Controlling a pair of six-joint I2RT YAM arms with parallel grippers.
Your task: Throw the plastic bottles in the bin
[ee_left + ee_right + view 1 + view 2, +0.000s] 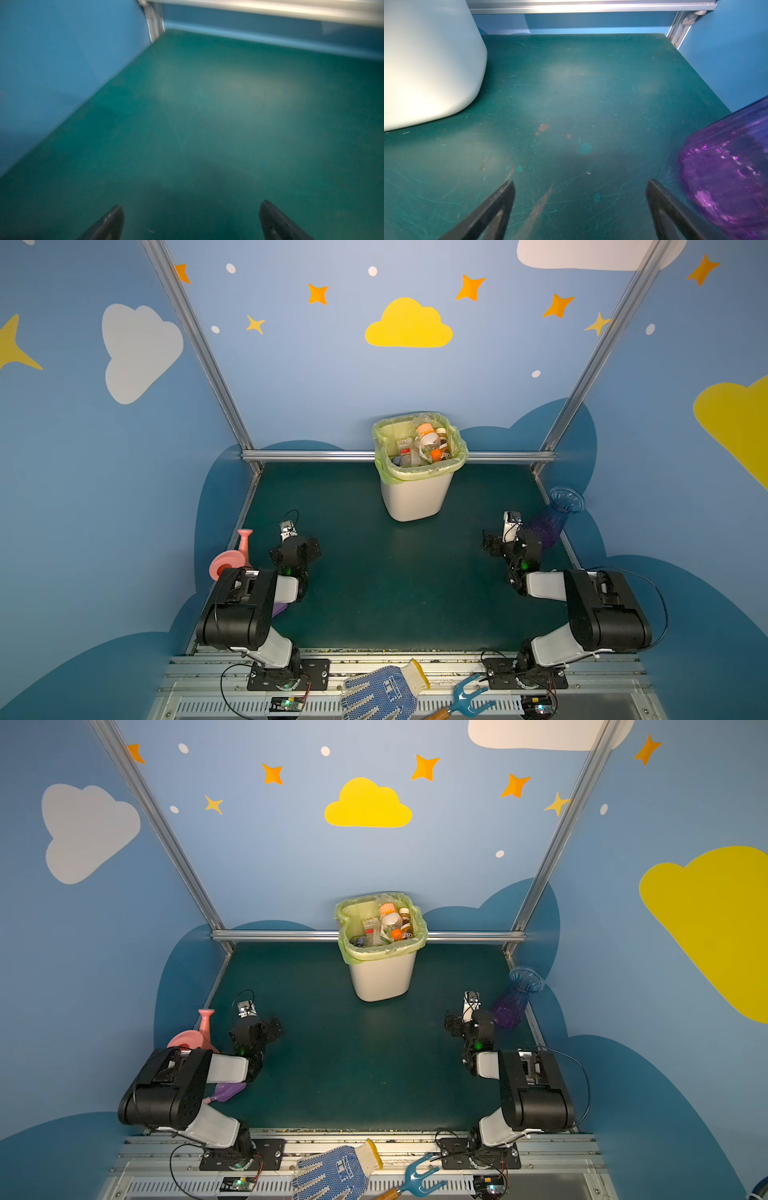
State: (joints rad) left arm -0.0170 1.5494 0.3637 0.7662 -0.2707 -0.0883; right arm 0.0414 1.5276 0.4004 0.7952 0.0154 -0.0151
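Observation:
The white bin point(415, 497) point(382, 977), lined with a yellow-green bag, stands at the back middle of the green table. Several plastic bottles point(428, 441) point(390, 923) with orange and white caps lie piled inside it, and I see bottles nowhere else. My left gripper point(192, 204) hovers open over bare table at the left, facing the back left corner. At the right, my right gripper point(580, 182) is also open over bare table. The bin's wall point(425, 62) is ahead of it on one side, apart from the fingers.
A blue-purple vase point(557, 514) point(726, 176) stands close beside the right gripper at the table's right edge. A pink watering can point(232, 560) and a purple object point(228, 1092) sit by the left arm. A dotted glove point(382, 693) and a blue hand rake point(469, 697) lie on the front rail.

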